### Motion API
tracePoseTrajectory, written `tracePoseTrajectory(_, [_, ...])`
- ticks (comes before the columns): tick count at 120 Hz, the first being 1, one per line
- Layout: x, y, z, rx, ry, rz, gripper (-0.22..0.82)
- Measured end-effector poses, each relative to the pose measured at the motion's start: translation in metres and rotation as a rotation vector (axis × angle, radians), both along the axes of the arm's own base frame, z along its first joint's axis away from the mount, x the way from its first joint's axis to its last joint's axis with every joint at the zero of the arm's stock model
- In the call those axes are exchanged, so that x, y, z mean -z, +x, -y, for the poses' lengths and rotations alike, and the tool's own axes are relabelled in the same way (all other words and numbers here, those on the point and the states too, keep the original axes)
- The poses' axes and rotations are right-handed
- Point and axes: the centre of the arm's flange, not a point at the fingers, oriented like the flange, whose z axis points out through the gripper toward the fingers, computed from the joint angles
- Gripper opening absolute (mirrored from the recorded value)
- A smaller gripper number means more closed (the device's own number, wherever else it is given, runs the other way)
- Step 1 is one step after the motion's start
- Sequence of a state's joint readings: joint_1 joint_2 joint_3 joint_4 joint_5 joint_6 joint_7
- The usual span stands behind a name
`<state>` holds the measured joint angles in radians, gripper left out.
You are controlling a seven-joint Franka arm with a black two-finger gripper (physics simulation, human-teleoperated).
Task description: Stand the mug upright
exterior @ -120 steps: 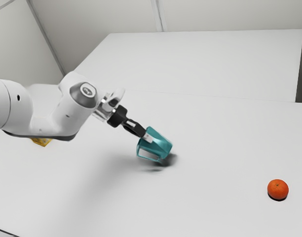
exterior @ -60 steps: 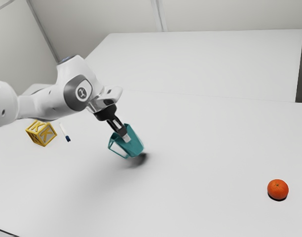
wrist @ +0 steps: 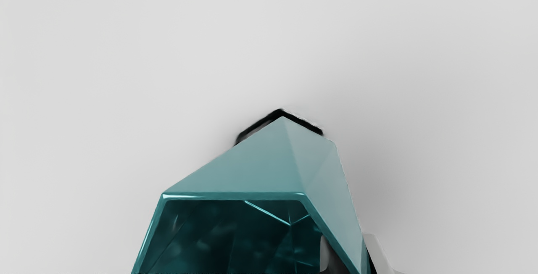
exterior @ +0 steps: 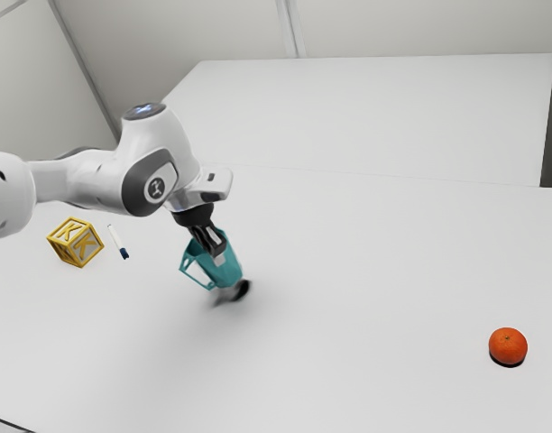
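Teal mug [exterior: 227, 273] (qty 1, handle [exterior: 196, 280] toward the ext. view's left) tilts above the table [exterior: 366, 343], rim up, its wall pinched in the gripper [exterior: 219, 258], 1 finger inside, 1 outside. Block [exterior: 76, 243], qty 1, reads "K" on 2 faces; 2 logos on the arm [exterior: 96, 185], too small to read. Also 1 pen [exterior: 119, 244] w/ dark-blue end, 1 orange [exterior: 508, 346].
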<state>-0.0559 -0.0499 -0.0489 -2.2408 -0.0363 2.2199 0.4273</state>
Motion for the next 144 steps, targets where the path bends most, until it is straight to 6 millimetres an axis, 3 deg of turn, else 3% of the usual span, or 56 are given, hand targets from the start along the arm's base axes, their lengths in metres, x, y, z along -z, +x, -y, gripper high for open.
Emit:
tracePoseTrajectory(36, [0.007, 0.002, 0.004, -0.043, 0.071, -0.004, -0.18])
tracePoseTrajectory(86, [0.037, 0.009, 0.004, -0.051, 0.166, -0.044, -0.18])
tracePoseTrajectory(113, [0.039, 0.010, 0.004, -0.059, 0.195, -0.042, -0.17])
tracePoseTrajectory(131, [0.039, 0.010, 0.004, -0.067, 0.191, -0.044, 0.14])
tracePoseTrajectory(144, [0.026, 0.017, 0.005, -0.069, 0.188, -0.018, 0.33])
